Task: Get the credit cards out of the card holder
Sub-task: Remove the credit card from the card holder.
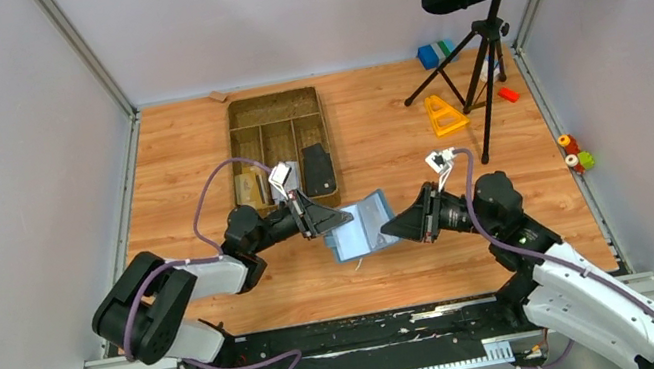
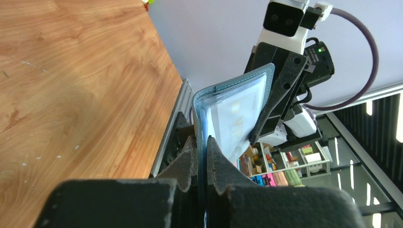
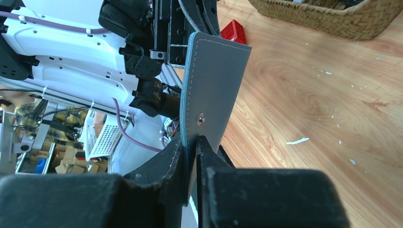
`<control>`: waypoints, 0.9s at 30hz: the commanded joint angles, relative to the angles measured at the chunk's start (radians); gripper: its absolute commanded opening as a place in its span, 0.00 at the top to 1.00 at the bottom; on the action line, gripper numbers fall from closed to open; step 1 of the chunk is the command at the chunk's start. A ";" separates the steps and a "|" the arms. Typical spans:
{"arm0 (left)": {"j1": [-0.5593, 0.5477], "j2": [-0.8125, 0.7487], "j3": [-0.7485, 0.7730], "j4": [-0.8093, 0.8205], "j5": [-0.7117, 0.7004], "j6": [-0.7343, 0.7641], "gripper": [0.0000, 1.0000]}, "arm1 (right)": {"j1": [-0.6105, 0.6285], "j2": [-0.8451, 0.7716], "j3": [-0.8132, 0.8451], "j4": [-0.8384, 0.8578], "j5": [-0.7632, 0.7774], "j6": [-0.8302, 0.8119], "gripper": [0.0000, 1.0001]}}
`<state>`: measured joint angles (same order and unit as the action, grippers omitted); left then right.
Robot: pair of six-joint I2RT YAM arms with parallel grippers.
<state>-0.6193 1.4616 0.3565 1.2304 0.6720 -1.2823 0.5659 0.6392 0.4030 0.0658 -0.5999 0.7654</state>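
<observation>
Left claw (image 2: 203, 142) and right claw (image 3: 190, 142) clamp opposite edges of slate-blue folding card holder (image 2: 237, 109). Risk: opposed pulling slips one grip.

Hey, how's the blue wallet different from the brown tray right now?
The wallet is slate blue and smooth; the tray is brown and woven. The wallet is much smaller than the tray. The wallet is held open between the left gripper and right gripper; the tray rests flat on the table. Both have compartments.

Wood-grain table (image 1: 178, 170), brown divided tray (image 1: 272, 100) far middle, yellow triangle (image 1: 443, 115), blue-green block (image 1: 434, 53), tripod stand (image 1: 486, 32)
</observation>
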 commanded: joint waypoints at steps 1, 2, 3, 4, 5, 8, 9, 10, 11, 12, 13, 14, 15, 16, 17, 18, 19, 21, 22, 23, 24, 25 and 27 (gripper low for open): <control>-0.013 -0.045 0.042 -0.097 -0.015 0.086 1.00 | 0.008 0.015 0.010 0.153 -0.113 0.040 0.96; -0.016 -0.052 0.042 -0.114 -0.019 0.097 1.00 | 0.008 0.016 0.002 0.170 -0.120 0.051 0.95; -0.017 -0.058 0.045 -0.136 -0.024 0.109 1.00 | 0.009 0.019 -0.004 0.188 -0.127 0.060 0.94; -0.019 -0.065 0.047 -0.159 -0.028 0.122 1.00 | 0.008 0.021 -0.011 0.205 -0.133 0.070 0.93; -0.021 -0.073 0.052 -0.178 -0.032 0.134 1.00 | 0.008 0.025 -0.018 0.223 -0.140 0.079 0.93; -0.029 -0.093 0.065 -0.251 -0.047 0.175 1.00 | 0.020 0.040 -0.026 0.273 -0.161 0.099 0.91; -0.031 -0.100 0.070 -0.273 -0.052 0.186 1.00 | 0.026 0.044 -0.024 0.272 -0.159 0.097 0.92; -0.034 -0.106 0.076 -0.293 -0.057 0.198 1.00 | 0.032 0.048 -0.021 0.262 -0.153 0.093 0.93; -0.036 -0.115 0.080 -0.309 -0.061 0.205 1.00 | 0.034 0.051 -0.017 0.254 -0.149 0.088 0.95; -0.038 -0.119 0.083 -0.320 -0.064 0.212 1.00 | 0.036 0.053 -0.014 0.250 -0.149 0.084 0.96; -0.041 -0.121 0.087 -0.329 -0.066 0.217 1.00 | 0.038 0.054 -0.014 0.251 -0.149 0.082 0.96; -0.045 -0.122 0.090 -0.335 -0.068 0.221 1.00 | 0.040 0.056 -0.014 0.253 -0.149 0.083 0.96; -0.047 -0.122 0.092 -0.338 -0.070 0.223 1.00 | 0.042 0.056 -0.016 0.256 -0.149 0.082 0.97; -0.049 -0.121 0.094 -0.340 -0.071 0.222 1.00 | 0.044 0.058 -0.016 0.260 -0.149 0.083 0.96; -0.052 -0.119 0.097 -0.340 -0.071 0.222 1.00 | 0.049 0.061 -0.015 0.264 -0.150 0.084 0.96; -0.055 -0.116 0.099 -0.339 -0.072 0.222 1.00 | 0.053 0.064 -0.017 0.274 -0.153 0.085 0.96; -0.059 -0.114 0.101 -0.340 -0.074 0.223 1.00 | 0.057 0.066 -0.018 0.285 -0.158 0.087 0.96; -0.064 -0.108 0.106 -0.340 -0.076 0.221 1.00 | 0.064 0.072 -0.018 0.291 -0.158 0.090 0.94; -0.066 -0.107 0.108 -0.339 -0.078 0.221 1.00 | 0.064 0.074 -0.016 0.291 -0.158 0.087 0.92; -0.068 -0.106 0.109 -0.339 -0.078 0.222 1.00 | 0.066 0.075 -0.015 0.287 -0.157 0.086 0.91; -0.069 -0.107 0.110 -0.339 -0.080 0.221 1.00 | 0.066 0.074 -0.012 0.280 -0.153 0.082 0.89; -0.070 -0.108 0.110 -0.339 -0.081 0.222 1.00 | 0.065 0.072 -0.011 0.270 -0.150 0.076 0.88; -0.071 -0.110 0.111 -0.344 -0.080 0.225 1.00 | 0.065 0.064 -0.001 0.225 -0.134 0.055 0.89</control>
<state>-0.6647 1.3605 0.4187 0.8635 0.6121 -1.0851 0.6022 0.7139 0.3714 0.2375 -0.6758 0.8261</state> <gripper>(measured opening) 0.041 0.130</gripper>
